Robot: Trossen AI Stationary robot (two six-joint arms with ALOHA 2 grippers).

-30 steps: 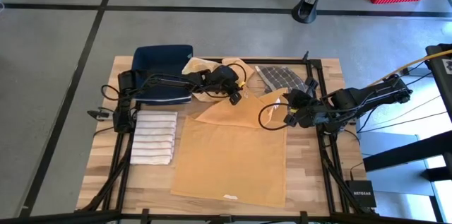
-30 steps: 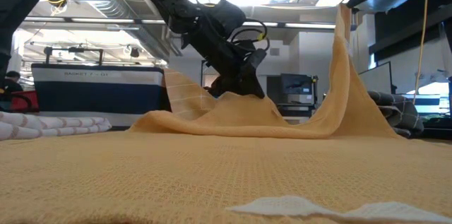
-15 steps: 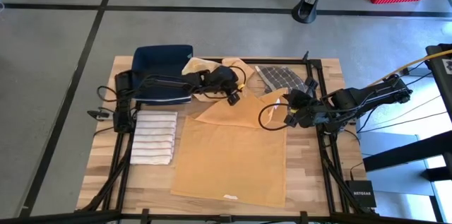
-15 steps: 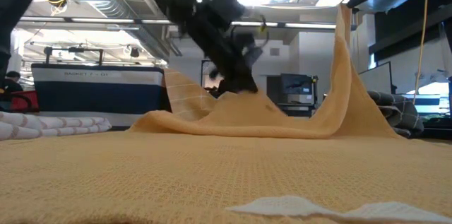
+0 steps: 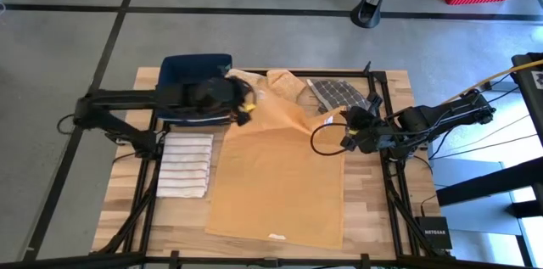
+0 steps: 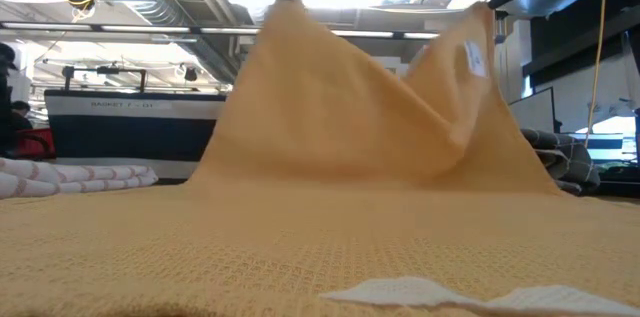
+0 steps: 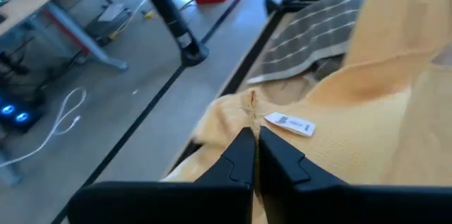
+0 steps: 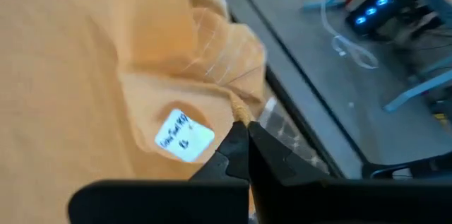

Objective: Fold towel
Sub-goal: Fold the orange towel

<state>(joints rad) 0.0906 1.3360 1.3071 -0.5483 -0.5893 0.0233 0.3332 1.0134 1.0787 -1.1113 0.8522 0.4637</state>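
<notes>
An orange towel (image 5: 280,176) lies spread on the table with its two far corners raised; in the low view they rise as two peaks (image 6: 290,77). My left gripper (image 5: 244,111) is shut on the far-left corner. My right gripper (image 5: 345,126) is shut on the far-right corner. In each wrist view the shut fingers (image 7: 253,143) (image 8: 244,143) show a towel corner with a white label beside it. The towel's near half rests flat on the table, a white label (image 5: 277,236) at its near edge. My left gripper pinches the towel's far-left corner (image 7: 251,107) between its two fingers, beside a white label (image 7: 289,124). The corner is lifted clear and the cloth hangs down from it to the table. My right gripper pinches the far-right corner (image 8: 240,114) between its fingers, next to a white label (image 8: 183,136). That corner is also held up (image 6: 485,17), with the cloth sloping down to the table.
A folded white striped towel (image 5: 185,165) lies at the table's left. A dark blue basket (image 5: 197,82) stands at the far left, with another orange cloth (image 5: 254,81) and a grey checked cloth (image 5: 339,92) along the far edge. Bare wood shows near the left and right edges.
My left gripper has moved toward the table's left and up, carrying the towel's far-left corner with it. The folded-over far part of the towel has been drawn open and lifted into a second peak. The right gripper and the towel's near half have stayed put.
</notes>
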